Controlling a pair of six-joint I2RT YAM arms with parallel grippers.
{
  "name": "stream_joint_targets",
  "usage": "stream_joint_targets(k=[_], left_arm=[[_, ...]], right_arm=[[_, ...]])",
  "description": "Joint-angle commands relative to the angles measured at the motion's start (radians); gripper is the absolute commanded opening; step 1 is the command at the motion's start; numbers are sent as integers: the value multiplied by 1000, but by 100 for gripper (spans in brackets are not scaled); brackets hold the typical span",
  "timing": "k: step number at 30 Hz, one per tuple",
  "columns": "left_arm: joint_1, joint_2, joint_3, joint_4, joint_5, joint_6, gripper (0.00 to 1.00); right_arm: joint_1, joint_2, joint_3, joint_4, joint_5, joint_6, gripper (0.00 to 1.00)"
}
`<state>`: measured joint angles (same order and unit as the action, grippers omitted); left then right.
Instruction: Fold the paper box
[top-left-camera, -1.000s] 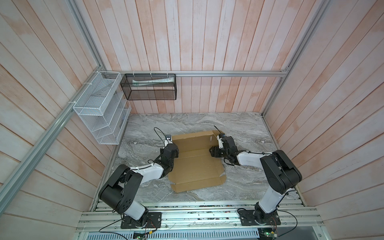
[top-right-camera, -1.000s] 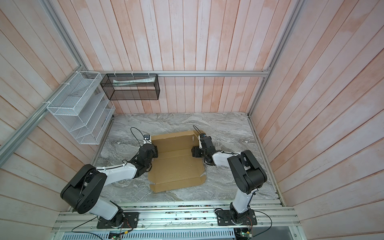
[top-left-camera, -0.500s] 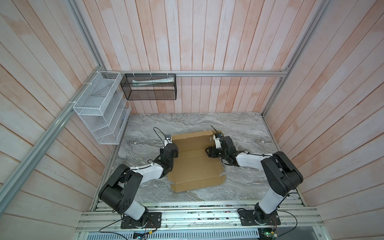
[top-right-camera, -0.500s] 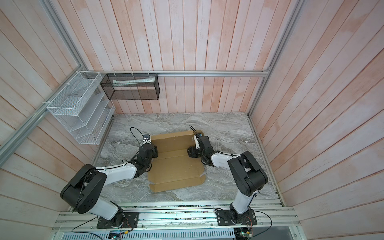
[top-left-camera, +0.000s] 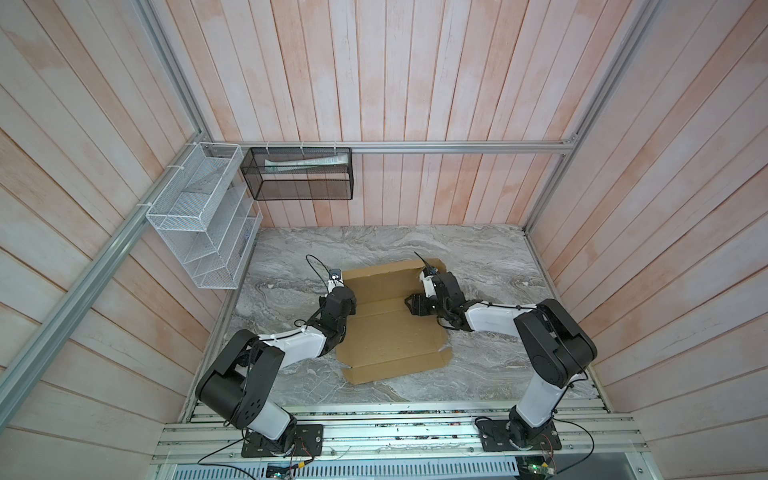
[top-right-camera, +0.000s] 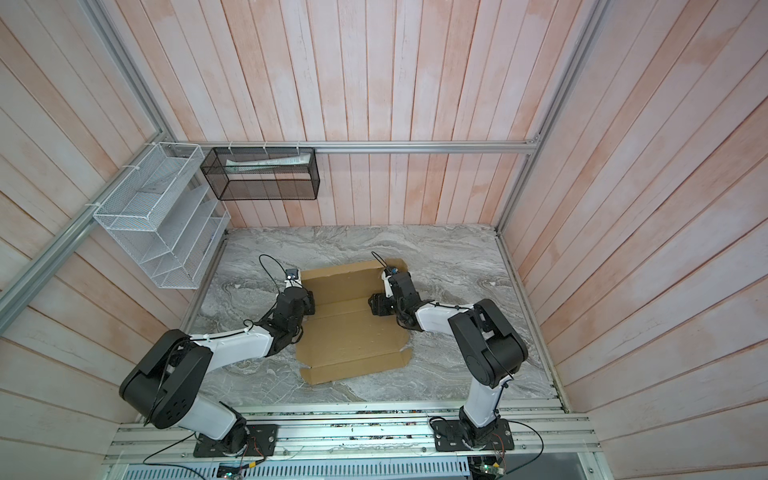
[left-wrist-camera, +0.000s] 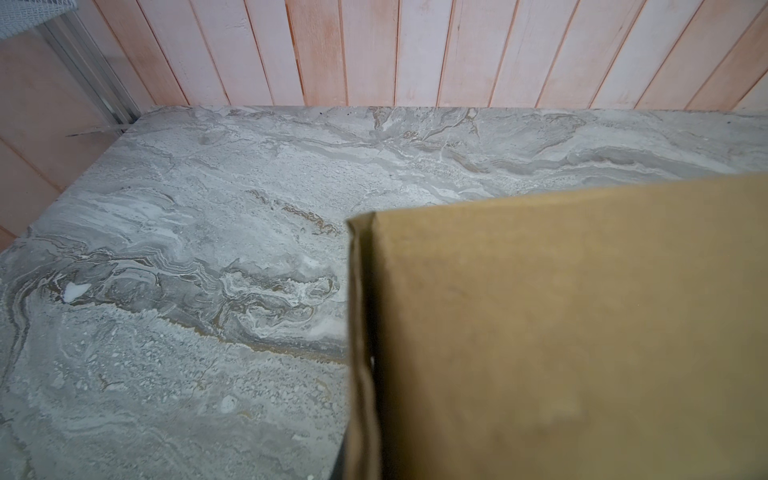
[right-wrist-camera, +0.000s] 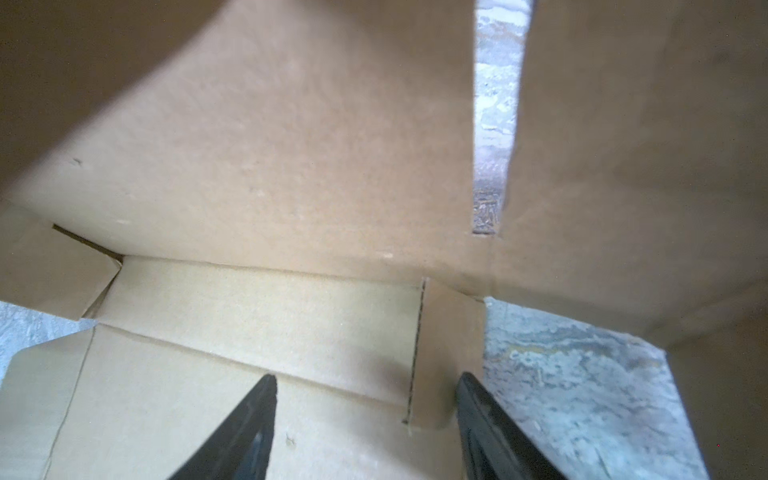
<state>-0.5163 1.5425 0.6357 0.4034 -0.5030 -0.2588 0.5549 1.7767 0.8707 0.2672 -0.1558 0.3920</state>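
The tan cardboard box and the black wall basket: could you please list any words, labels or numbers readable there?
No text is readable.
Tan corrugated cardboard box: plain, unprinted.
Pale flat packet in the black wire-mesh basket: greenish marks, too small to read.

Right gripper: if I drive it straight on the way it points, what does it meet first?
Probably the paper box: its upturned panel stands right ahead of the open right gripper. Depth is unclear.
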Motion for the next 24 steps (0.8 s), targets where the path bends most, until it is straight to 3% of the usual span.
stream_joint_targets(k=[1, 12, 24], left_arm=[[-2, -26, -14, 28, 17, -14, 0], [-2, -26, -16, 35, 3, -22, 0], [1, -37, -12, 34, -6, -17, 0]], right_arm=[[11, 4, 8, -8, -3, -4, 69], [11, -119, -30, -105, 29, -24, 69], [27, -267, -191, -158, 55, 37, 69]])
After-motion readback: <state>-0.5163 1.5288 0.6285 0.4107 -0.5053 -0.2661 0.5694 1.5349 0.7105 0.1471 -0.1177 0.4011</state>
